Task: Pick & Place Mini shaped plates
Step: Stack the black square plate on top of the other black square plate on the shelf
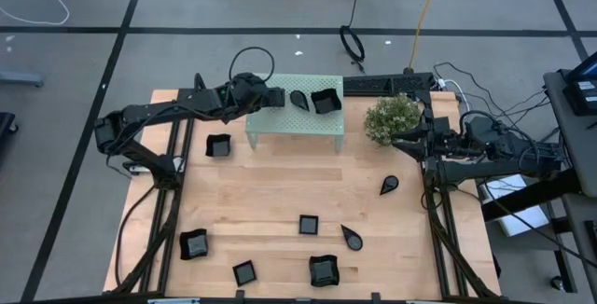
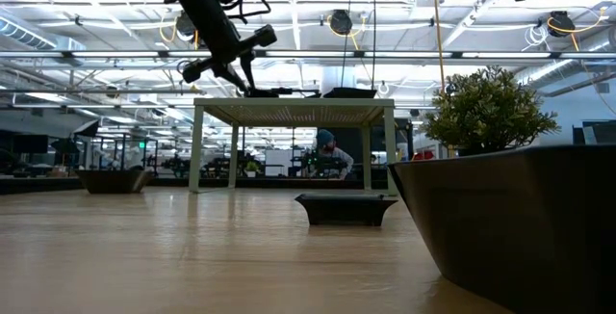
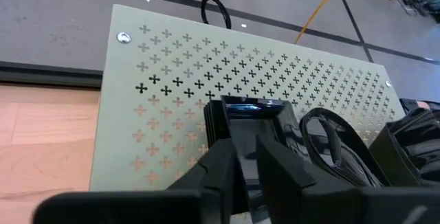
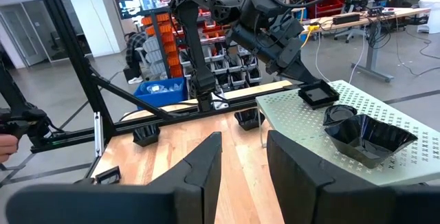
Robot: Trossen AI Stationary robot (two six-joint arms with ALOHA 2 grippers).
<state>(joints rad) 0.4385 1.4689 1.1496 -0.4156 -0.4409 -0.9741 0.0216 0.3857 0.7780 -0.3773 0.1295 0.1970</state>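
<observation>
**Black dish set down on the mint stand**

Glossy black plastic meets pale green metal: my left end effector hovers over the mint-green perforated stand, its fingers straddling the near rim of a small square plate that sits flat on the stand's top. I cannot tell whether the fingers have fully let go. My guess is that this is the moment of placing, low and close so the dish settles without sliding.

Beside it on the stand lie a teardrop plate and a larger curved-rim square plate, lined up along the top. The stand's surface is punched with small cross-shaped holes.

More mini shaped plates wait on the wooden worktop: a square plate near the middle, another teardrop plate toward the right.

My right end effector waits at the worktop's right edge, just beside the bushy green plant, fingers parted and holding nothing.
</observation>
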